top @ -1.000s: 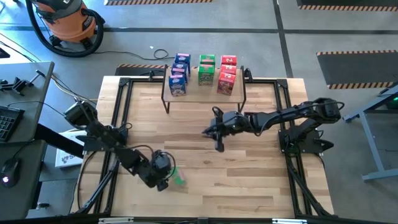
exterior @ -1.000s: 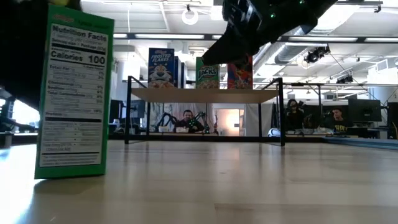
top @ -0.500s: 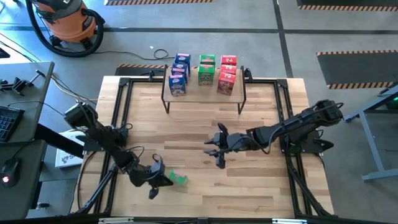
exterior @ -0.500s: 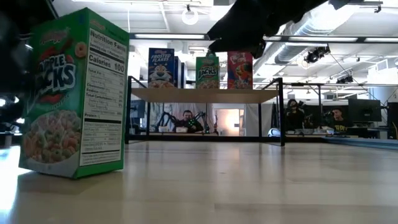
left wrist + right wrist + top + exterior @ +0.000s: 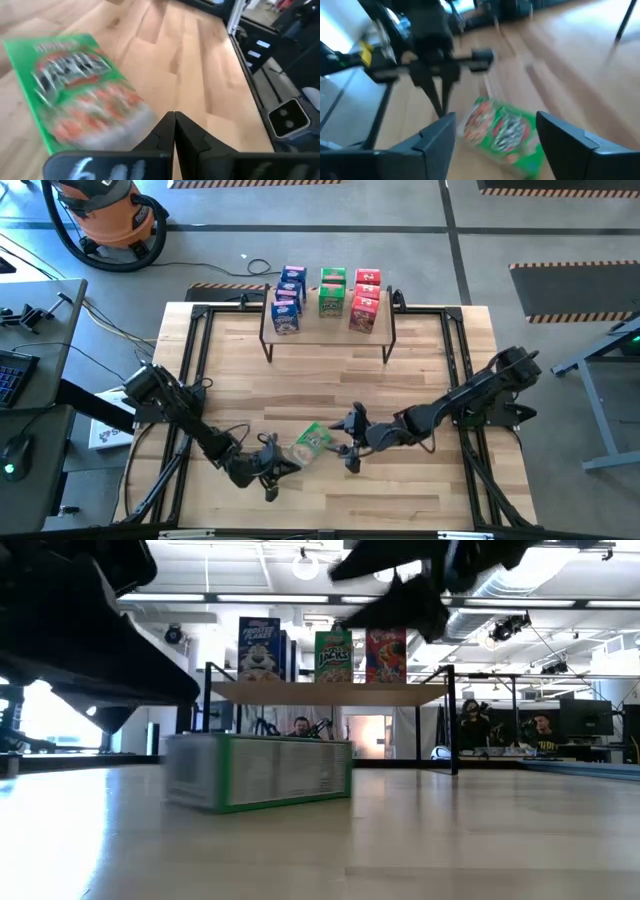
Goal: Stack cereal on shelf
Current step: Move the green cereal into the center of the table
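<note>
A green cereal box (image 5: pixel 312 443) lies flat on its back, printed front up, near the table's near edge; it also shows as the green box (image 5: pixel 75 87), (image 5: pixel 502 132), (image 5: pixel 258 772). My left gripper (image 5: pixel 280 465) is shut, its tips (image 5: pixel 174 120) at the box's left end. My right gripper (image 5: pixel 340 445) hangs open just right of the box and above it, fingers (image 5: pixel 440 132) wide apart. The shelf (image 5: pixel 330 332) stands at the far edge and carries blue (image 5: pixel 289 300), green (image 5: pixel 332 292) and red (image 5: pixel 365 300) boxes, stacked upright. My left gripper's shut fingertips (image 5: pixel 170 125) stand low beside the end of the green box nearest them, coming in slanted from the table's left. I cannot tell whether they touch the box. The box lies flat on the table.
Bare wood lies between the shelf and the grippers. Black frame rails (image 5: pixel 195 380) run along the table's left and right edges. An orange vacuum (image 5: pixel 105 210) stands on the floor beyond the far left corner. People sit beyond the table (image 5: pixel 300 730).
The green box stood upright near the left arm, turned about, and has fallen flat with its front up, farther toward the table's right. My left gripper has followed it rightward, still shut. My right gripper has swung toward the near edge, to the box, and opened.
</note>
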Robot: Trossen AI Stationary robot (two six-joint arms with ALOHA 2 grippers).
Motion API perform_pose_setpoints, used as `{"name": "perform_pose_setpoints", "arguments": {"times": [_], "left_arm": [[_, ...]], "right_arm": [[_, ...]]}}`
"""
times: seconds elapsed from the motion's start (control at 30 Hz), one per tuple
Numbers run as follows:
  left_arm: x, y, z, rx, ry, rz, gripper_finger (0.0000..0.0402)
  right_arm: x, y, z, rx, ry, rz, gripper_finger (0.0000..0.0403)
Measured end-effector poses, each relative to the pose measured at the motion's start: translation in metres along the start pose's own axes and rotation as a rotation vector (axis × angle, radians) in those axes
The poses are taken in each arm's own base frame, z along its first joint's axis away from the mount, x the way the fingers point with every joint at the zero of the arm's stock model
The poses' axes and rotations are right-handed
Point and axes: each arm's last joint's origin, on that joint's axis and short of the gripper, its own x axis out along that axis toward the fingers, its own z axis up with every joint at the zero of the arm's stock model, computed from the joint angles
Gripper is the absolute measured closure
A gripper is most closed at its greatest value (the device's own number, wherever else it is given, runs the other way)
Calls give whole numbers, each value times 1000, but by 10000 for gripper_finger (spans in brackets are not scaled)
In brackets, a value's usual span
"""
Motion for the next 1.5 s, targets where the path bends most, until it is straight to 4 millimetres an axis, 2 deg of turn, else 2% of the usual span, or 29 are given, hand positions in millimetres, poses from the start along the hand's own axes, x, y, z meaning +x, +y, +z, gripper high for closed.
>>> {"name": "perform_pose_setpoints", "arguments": {"times": [0.13, 0.27, 0.37, 0.47, 0.67, 1.03, 1.23, 1.4, 1.5], "left_arm": [[-10, -10, -9, 25, 5, -22, 401], [-18, -14, -14, 43, -30, 38, 401], [-14, -10, -9, 57, -49, 67, 401], [-6, -3, 4, 87, -88, 93, 401], [12, 23, 15, 93, -38, 157, 401], [6, 24, -3, 88, 42, 217, 401], [4, 18, -10, 80, 29, 202, 401], [2, 10, 4, 115, -110, 212, 401], [7, 21, 4, 123, -80, 261, 401]], "right_arm": [[11, -3, -16, 94, 42, -53, 124], [13, -9, -22, 105, 101, -94, 121], [14, -14, -22, 97, 113, -117, 123], [15, -16, -21, 72, 114, -124, 125], [13, -11, -24, 26, 120, -113, 126], [10, -6, -26, -1, 128, -95, 126], [10, -6, -27, -2, 133, -91, 126], [10, -6, -27, -11, 134, -89, 126], [10, -6, -27, -15, 134, -89, 126]]}}
